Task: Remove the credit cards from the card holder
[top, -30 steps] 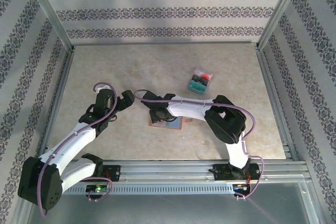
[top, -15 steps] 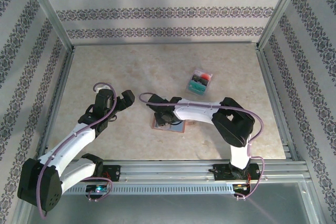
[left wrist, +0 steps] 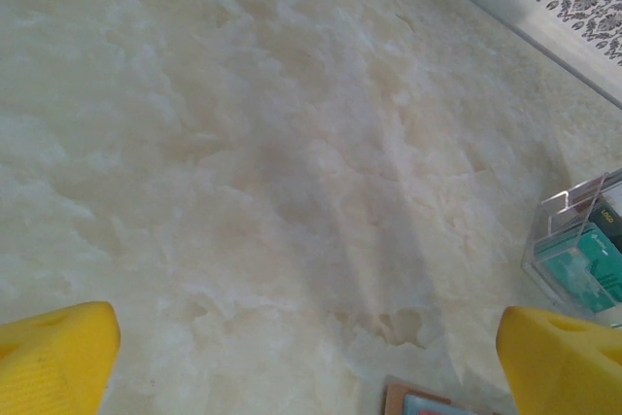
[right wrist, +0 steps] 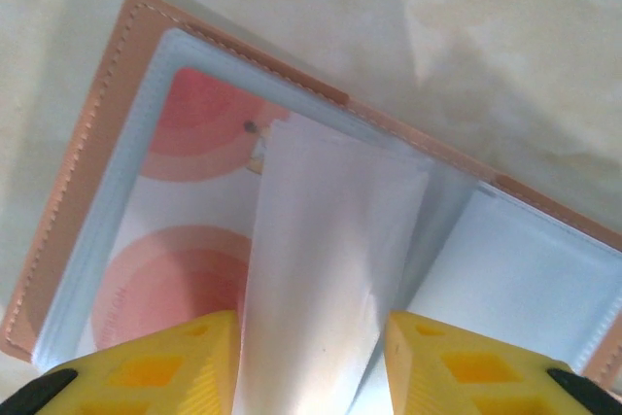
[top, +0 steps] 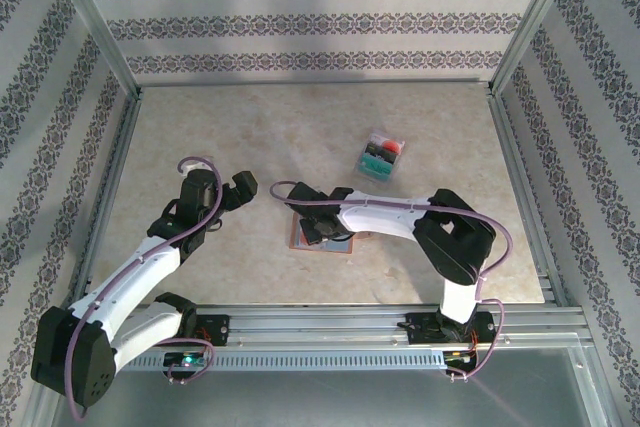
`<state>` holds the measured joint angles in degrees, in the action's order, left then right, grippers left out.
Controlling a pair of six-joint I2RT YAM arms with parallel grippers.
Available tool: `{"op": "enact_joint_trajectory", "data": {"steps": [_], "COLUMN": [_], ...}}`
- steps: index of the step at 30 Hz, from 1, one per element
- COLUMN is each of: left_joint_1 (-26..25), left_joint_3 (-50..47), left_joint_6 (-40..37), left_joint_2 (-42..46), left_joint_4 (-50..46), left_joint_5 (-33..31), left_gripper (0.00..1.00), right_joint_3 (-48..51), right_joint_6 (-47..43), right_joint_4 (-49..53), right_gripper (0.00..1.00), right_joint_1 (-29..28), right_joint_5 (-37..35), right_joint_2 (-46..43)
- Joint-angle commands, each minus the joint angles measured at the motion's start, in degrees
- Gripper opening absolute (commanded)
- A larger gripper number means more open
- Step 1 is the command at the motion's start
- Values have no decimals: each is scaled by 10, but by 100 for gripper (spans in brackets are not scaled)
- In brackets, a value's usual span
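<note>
My right hand (top: pixel 318 230) sits low over the card holder (top: pixel 325 239), which lies open on the bench (top: pixel 220 137) near the front edge, a little right of centre. In the right wrist view the card holder (right wrist: pixel 525 269) is spread flat, its salmon-pink stitched border running along the left and upper sides and its clear pockets facing up. One credit card (right wrist: pixel 185 240), pale with orange-red circles, lies in the left pocket. A translucent sleeve leaf (right wrist: pixel 330 259) stands up from the spine and runs down between the two yellow fingers of my right hand (right wrist: pixel 311 366). The fingers are partly apart with the leaf in the gap; whether they pinch it I cannot tell. That leaf covers the middle of the holder and hides part of the card. My left hand (top: pixel 243 187) hangs above bare bench, to the left of the holder and clear of it. In its wrist view my left hand (left wrist: pixel 311 362) has its fingers spread wide with nothing between them, and a corner of the card holder (left wrist: pixel 418 400) shows at the lower edge. Further back and to the right, well apart from the holder, stands a clear box (top: pixel 380 157) with teal and red cards (top: pixel 374 160) inside.
</note>
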<state>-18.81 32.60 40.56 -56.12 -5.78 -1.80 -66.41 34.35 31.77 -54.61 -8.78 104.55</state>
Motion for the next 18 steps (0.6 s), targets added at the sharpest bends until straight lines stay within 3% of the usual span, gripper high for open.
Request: {"op": "enact_joint_trajectory", "data": {"steps": [1, 9, 18], "left_joint_1": [-9, -29, -126], "left_joint_3": [21, 25, 49], "left_joint_6": [-18, -30, -70], "left_joint_2": [9, 11, -30], "left_joint_4": [-14, -16, -47], "left_joint_5": [-14, -26, -71], "left_gripper": [99, 100, 100], "right_joint_3": [18, 60, 120], "right_joint_6": [4, 19, 37], "right_joint_4": [23, 18, -4], "right_gripper": [44, 45, 43], "right_joint_1": [3, 26, 68], "right_joint_5": [-26, -30, -17], "right_joint_2": [-36, -63, -107]}}
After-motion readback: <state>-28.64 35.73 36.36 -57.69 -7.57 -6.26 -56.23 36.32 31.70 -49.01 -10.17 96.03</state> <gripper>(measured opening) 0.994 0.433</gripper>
